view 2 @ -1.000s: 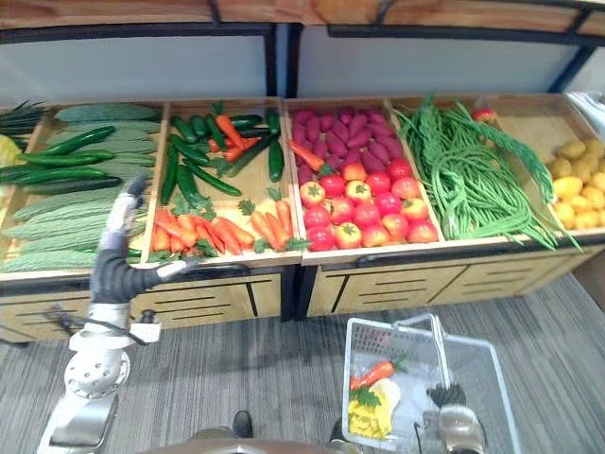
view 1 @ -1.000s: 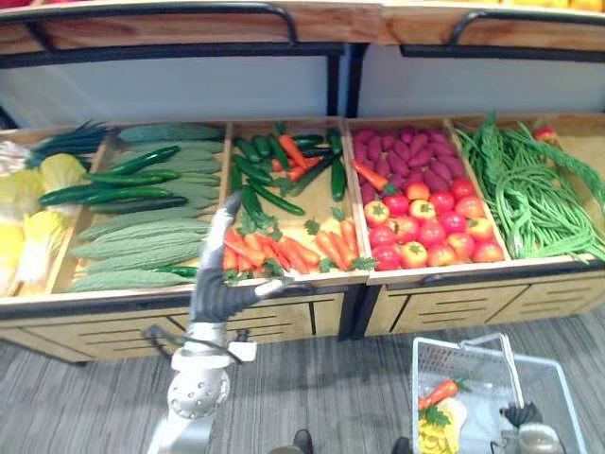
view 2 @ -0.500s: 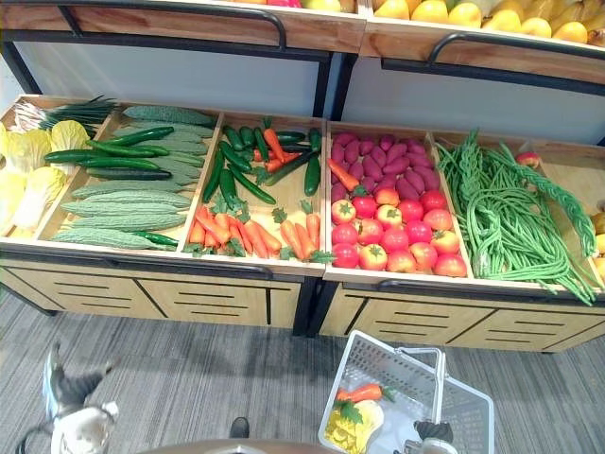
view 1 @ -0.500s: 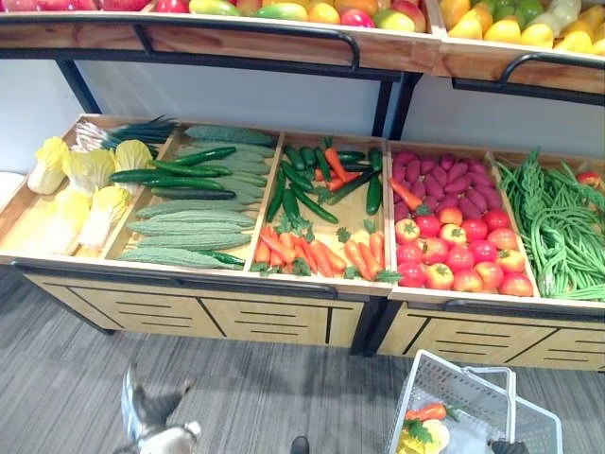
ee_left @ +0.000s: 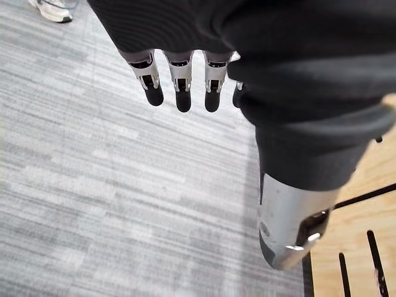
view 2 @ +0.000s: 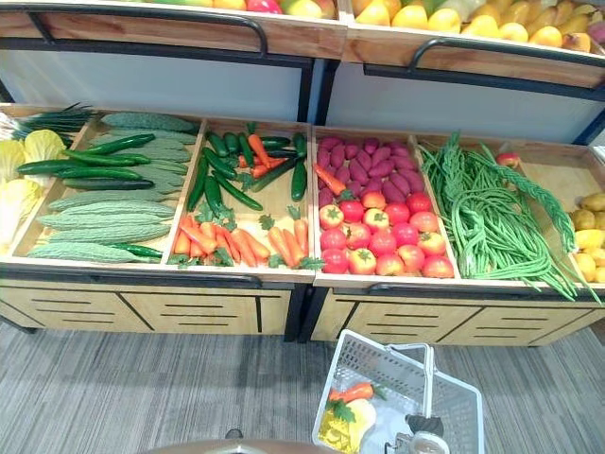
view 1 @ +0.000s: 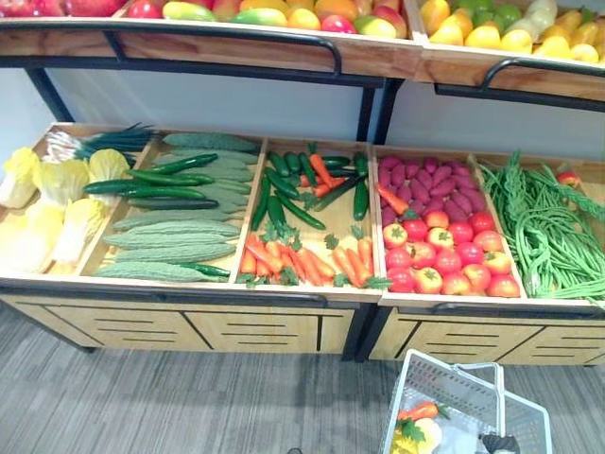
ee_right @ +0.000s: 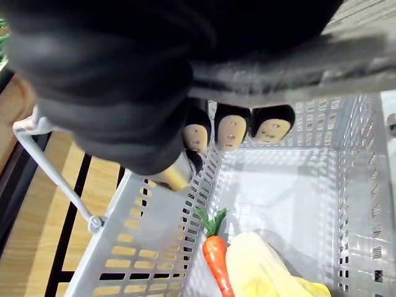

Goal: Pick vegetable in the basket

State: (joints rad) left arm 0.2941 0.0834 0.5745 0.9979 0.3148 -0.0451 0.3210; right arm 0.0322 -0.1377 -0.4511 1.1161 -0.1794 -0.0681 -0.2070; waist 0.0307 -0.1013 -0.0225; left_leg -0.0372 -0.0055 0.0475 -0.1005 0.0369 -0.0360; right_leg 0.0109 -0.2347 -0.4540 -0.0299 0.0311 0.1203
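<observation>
My right hand is shut on the handle of a white mesh basket, which hangs low at the right over the floor. Inside lie two orange carrots with green tops and a pale yellow leafy vegetable. My left hand hangs over the grey floor with straight fingers and holds nothing. In front stands a wooden produce stand with carrots, dark cucumbers and bumpy bitter gourds.
The stand also holds cabbages, tomatoes, purple sweet potatoes and long green beans. An upper shelf of fruit overhangs the bins. A person's shoe is on the grey floor.
My left hand, raised before the carrots a second ago, has dropped down out of the eye views. The camera has tilted upward. The basket stays in my right hand.
</observation>
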